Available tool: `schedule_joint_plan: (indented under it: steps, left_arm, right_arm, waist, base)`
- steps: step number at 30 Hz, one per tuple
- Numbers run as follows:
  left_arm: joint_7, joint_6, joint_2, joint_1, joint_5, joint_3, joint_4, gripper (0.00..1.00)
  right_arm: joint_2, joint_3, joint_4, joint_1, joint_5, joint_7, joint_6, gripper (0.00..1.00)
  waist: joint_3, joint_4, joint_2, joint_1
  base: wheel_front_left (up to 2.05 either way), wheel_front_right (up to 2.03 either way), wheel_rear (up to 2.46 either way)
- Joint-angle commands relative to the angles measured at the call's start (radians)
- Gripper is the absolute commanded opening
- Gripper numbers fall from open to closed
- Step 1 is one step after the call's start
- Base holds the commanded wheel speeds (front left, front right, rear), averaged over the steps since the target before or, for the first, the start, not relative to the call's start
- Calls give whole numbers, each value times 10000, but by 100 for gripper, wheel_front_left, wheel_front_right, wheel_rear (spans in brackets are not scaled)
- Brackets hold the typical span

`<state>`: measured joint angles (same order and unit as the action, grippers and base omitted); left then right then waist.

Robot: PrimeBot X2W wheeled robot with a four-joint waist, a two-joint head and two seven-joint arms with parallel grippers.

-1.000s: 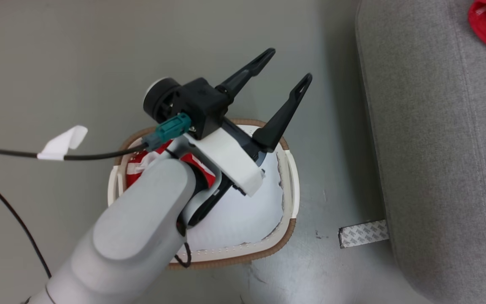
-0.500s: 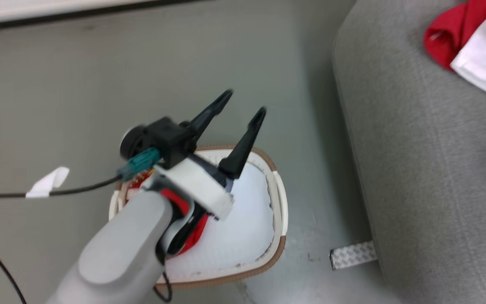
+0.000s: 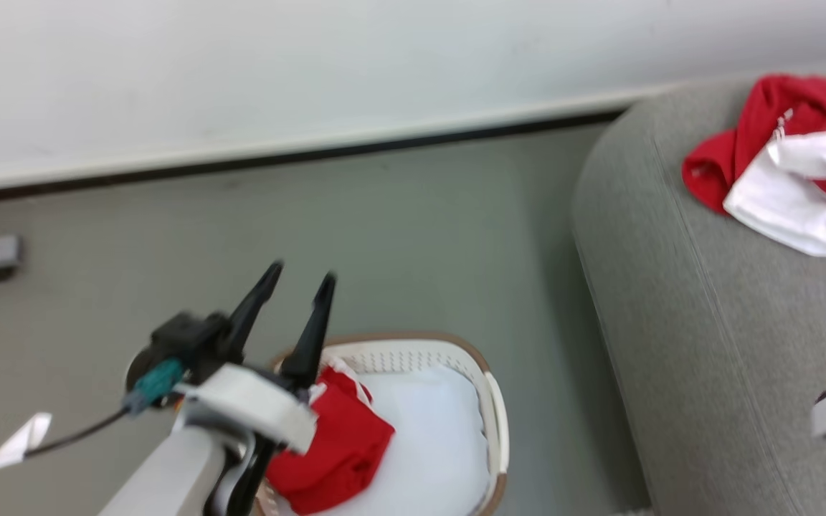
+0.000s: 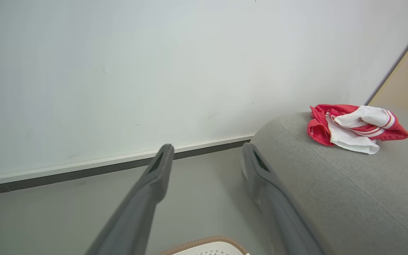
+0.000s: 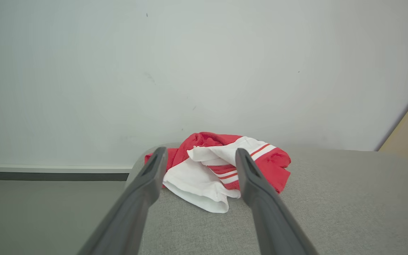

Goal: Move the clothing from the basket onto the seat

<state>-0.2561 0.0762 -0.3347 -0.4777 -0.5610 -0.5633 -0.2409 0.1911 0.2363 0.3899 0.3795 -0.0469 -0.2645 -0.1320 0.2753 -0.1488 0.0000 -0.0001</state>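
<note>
**Though the basket (image 3: 495, 416) is not yet empty, both grippers stand wide**

Where the seat (image 3: 671, 322) rounds down to the floor (image 3: 420, 236), we see a bare strip between it and the basket, which holds red cloth (image 3: 334, 444) on white cloth (image 3: 427, 444). Our left gripper (image 3: 302, 272) hangs empty, fingers spread, by the basket's left rim. Our right gripper (image 5: 201, 151), equally spread and empty, points at the garment (image 5: 221, 170) near the seat's far edge. Since a second ago our head view has tilted up, bringing in the wall (image 3: 312, 72).

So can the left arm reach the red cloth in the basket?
Probably yes. The left gripper is open by the basket, and the red cloth lies uncovered on top. It points away, so it must tip down first.
</note>
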Motion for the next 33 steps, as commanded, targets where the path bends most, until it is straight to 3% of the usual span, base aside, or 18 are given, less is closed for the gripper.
schedule_joint_plan:
  steps: [1,10,14,23,33]
  left_arm:
    - [-81,132,-138,682,-84,314,-67,100]
    - [-82,392,52,2908,515,2153,478,100]
    - [-84,509,504,3995,1114,3073,863,100]
    - [-84,-164,1331,5265,2168,4431,1182,100]
    - [-85,-847,1948,5311,2879,5171,1016,100]
  right_arm:
    - [-472,76,-688,-743,209,6,25,100]
    - [-1246,-470,-1655,-2320,16,7,25,100]
    - [-1362,-737,-1611,-2912,-120,6,25,100]
    - [-1392,-1079,-1251,-3610,-285,4,24,100]
    - [-1396,-1315,-1072,-3538,-483,6,25,100]
  waist:
    - [-990,657,0,1]
    - [-2071,1084,0,1]
    - [-2451,1254,0,1]
    - [-2814,1407,0,1]
    - [-2736,1331,0,1]
  base:
    - [0,0,0]
    - [0,0,0]
    - [0,0,0]
    - [0,0,0]
    - [0,0,0]
